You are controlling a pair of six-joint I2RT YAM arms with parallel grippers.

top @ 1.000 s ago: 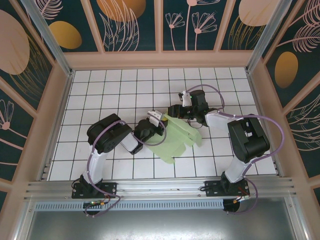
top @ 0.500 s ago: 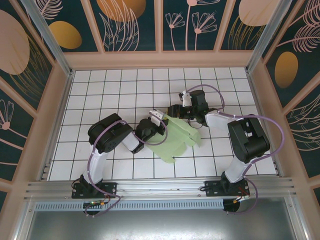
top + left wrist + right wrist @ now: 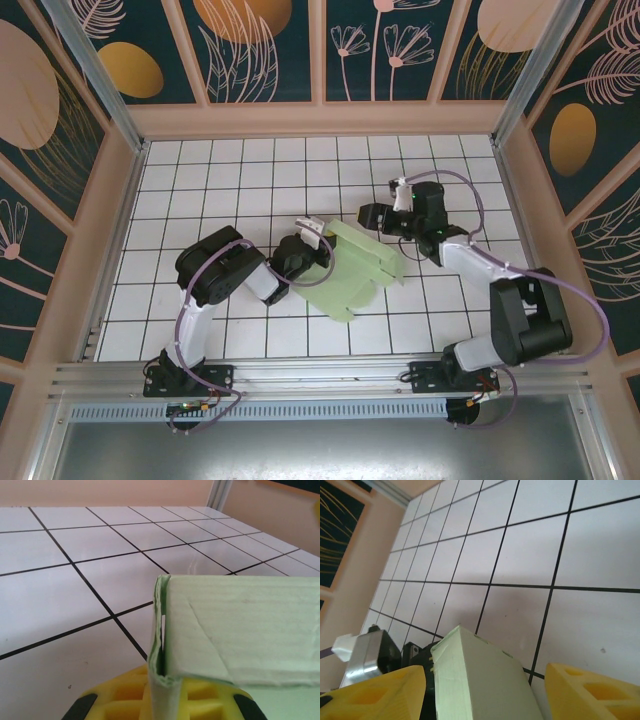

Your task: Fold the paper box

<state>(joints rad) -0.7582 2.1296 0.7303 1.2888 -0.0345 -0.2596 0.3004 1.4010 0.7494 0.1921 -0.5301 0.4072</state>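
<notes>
Mint paper box [image 3: 352, 272], left pincer [image 3: 320, 252] clamping its edge, right pincer [image 3: 363, 214] parted

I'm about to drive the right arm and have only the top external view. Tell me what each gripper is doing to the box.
Observer: The left wrist view shows the left gripper shut on the paper box, with the card's folded edge pinched between its yellow pads.
Operator: Now report the right one.
Observer: In the right wrist view the right gripper is open. A corner of the paper box rises between its yellow fingers and is not clamped.
</notes>
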